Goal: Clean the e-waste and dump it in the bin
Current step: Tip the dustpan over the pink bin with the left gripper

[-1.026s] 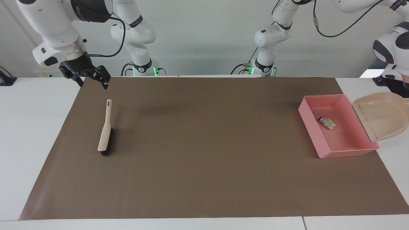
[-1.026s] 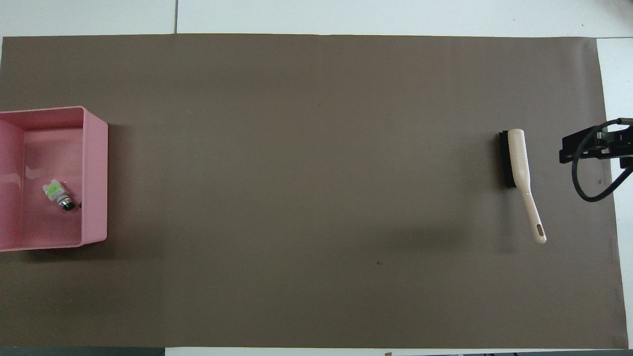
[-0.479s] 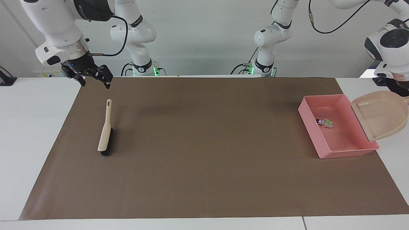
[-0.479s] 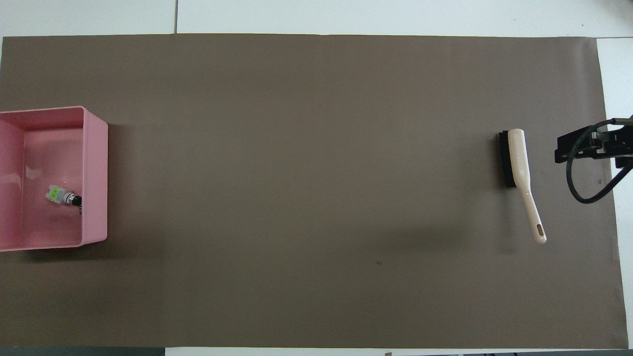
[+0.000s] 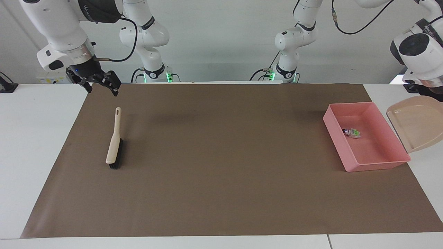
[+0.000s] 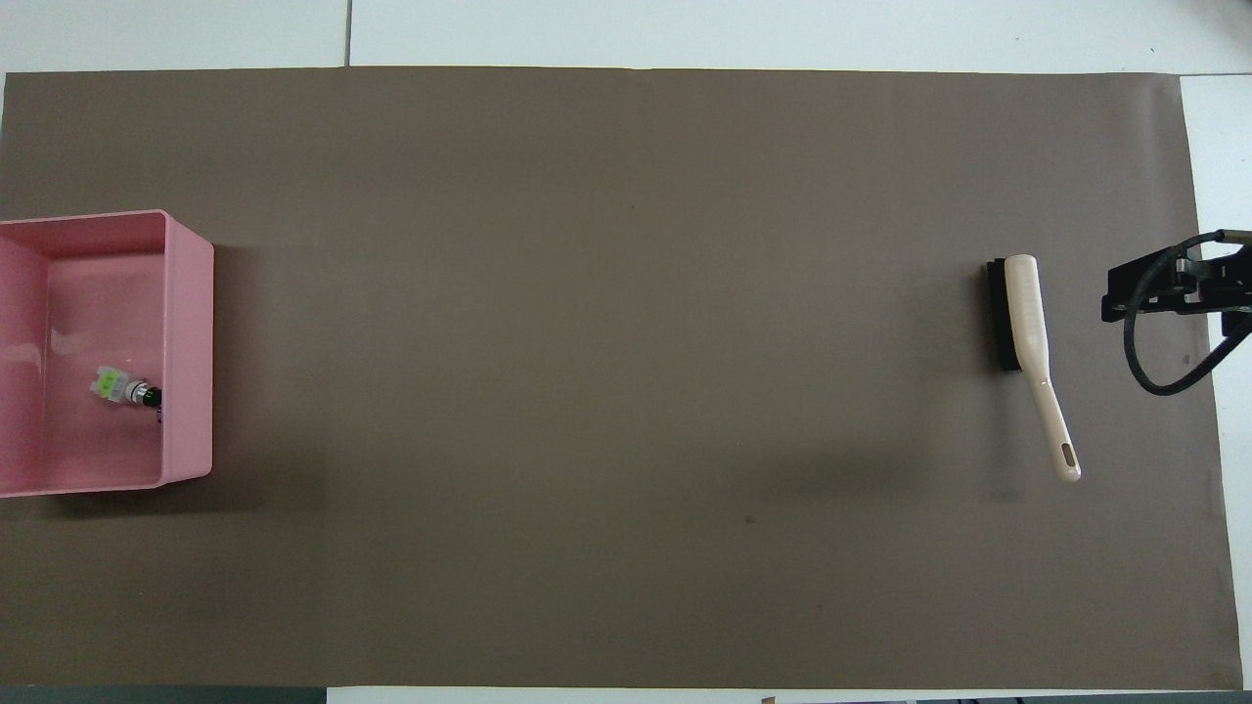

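Observation:
The e-waste (image 5: 351,132), a small white-and-green cylinder and a dark one touching it, lies inside the pink bin (image 5: 377,165) at the left arm's end of the mat. In the overhead view the e-waste (image 6: 122,388) rests near the bin (image 6: 188,342) wall that faces the mat's middle. The beige dustpan (image 5: 417,126) hangs tilted just beside the bin, carried by my left arm. Its handle and my left gripper run out of the frame. My right gripper (image 5: 102,90) hovers open over the mat's edge at the right arm's end, empty, near the brush handle.
A beige brush (image 5: 114,143) with black bristles lies on the brown mat (image 5: 221,193) at the right arm's end, its handle pointing toward the robots. In the overhead view the brush (image 6: 1022,313) lies beside my right gripper (image 6: 1164,288).
The dustpan has drawn away from over the bin's rim toward the table's end. The e-waste rolled a little inside the bin and settled. My right gripper has barely shifted.

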`<state>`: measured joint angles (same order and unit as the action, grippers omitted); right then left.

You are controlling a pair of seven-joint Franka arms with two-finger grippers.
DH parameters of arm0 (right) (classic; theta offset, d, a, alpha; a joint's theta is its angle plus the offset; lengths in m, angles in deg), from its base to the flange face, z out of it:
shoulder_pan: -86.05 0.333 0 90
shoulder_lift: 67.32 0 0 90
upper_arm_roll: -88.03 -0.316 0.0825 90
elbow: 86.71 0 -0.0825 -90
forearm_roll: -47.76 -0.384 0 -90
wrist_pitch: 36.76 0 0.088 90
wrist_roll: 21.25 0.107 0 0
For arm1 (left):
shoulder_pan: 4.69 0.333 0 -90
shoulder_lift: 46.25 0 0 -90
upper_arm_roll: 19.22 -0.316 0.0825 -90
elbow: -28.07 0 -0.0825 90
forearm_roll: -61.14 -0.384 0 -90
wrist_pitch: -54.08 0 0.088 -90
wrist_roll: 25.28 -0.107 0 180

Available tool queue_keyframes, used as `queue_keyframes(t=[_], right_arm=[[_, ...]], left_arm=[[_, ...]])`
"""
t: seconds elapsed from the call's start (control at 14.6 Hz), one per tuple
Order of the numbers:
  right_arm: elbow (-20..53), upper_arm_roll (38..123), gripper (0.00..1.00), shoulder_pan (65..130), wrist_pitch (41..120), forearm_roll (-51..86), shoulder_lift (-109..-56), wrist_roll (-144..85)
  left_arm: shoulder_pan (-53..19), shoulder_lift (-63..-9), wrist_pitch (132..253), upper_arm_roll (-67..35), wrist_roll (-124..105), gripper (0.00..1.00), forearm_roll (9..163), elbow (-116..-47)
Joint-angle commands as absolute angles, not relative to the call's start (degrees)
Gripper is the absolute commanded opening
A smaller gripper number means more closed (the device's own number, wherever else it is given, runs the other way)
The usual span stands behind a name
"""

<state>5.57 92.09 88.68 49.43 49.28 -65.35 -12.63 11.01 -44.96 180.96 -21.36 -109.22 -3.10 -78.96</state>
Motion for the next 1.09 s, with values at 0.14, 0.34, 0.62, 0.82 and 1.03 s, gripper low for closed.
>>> queue_keyframes(t=[0.14, 0.34, 0.62, 0.82, 1.03], right_arm=[[5.49, 91.45, 0.99, 88.16, 48.84, 47.67, -65.04, -11.59], [5.40, 91.45, 0.99, 88.34, 49.10, 47.85, -65.13, -12.20], [4.43, 91.36, 0.99, 88.43, 49.02, 49.52, -65.39, -13.17], [4.43, 91.36, 0.99, 88.34, 49.11, 49.26, -65.39, -13.17], [4.43, 91.36, 0.99, 88.34, 49.02, 48.91, -65.39, -13.17]], left_arm=[[5.60, -49.67, 171.50, -21.77, -99.13, 0.00, -8.80, -83.98], [4.71, -49.76, 168.87, -21.68, -98.58, 0.00, -9.26, -83.99], [3.75, -49.77, 168.86, -21.59, -99.28, 0.00, -9.09, -83.20], [3.66, -49.59, 168.95, -21.50, -102.00, 0.00, -3.75, -83.11], [4.44, -47.84, 169.21, -21.68, -109.37, 0.00, 10.29, -80.22]])
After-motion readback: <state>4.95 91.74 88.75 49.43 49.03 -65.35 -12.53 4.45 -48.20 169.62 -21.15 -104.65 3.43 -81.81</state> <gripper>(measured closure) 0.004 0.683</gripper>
